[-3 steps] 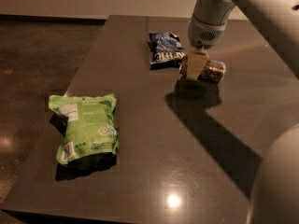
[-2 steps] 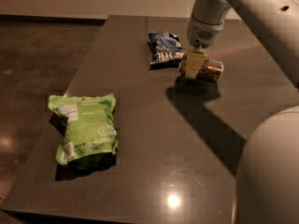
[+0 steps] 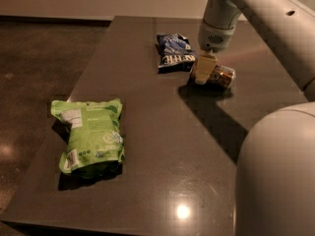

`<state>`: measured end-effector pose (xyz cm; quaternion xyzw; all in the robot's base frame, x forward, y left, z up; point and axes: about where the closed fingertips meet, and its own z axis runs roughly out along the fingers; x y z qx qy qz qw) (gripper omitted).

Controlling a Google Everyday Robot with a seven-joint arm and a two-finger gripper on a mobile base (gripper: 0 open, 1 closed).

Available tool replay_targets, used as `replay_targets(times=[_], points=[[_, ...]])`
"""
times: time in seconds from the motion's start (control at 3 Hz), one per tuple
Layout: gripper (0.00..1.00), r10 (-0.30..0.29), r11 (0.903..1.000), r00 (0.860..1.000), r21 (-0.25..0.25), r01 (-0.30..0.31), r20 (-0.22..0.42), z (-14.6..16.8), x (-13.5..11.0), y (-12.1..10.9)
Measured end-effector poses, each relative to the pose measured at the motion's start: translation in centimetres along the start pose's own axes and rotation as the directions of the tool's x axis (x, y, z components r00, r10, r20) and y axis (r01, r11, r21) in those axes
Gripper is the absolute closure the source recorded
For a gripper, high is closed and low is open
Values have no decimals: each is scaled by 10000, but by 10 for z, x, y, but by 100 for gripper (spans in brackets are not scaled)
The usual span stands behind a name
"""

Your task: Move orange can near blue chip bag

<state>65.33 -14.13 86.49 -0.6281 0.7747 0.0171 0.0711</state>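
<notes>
The orange can (image 3: 222, 76) lies on its side on the dark table (image 3: 162, 146), just right of the blue chip bag (image 3: 173, 51), with no visible gap between them. The blue chip bag lies flat at the far middle of the table. My gripper (image 3: 204, 69) hangs down from the arm at the upper right and sits at the can's left end, covering that end. The can appears to rest on the table surface.
A larger bright green bag (image 3: 91, 134) lies at the table's near left. My arm's pale body (image 3: 275, 176) fills the lower right corner. The table's left edge drops to a brown floor (image 3: 34, 73).
Hardly any: the gripper and the can stay in almost the same spot beside the blue chip bag.
</notes>
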Motion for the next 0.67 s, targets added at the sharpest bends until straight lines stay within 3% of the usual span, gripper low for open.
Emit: replay_targets(times=[0.33,0.67], points=[[0,91,9996,9998,-277,-87,160,14,6,3],[0,90,9996,9998,-254,-86,183,15,5,2]])
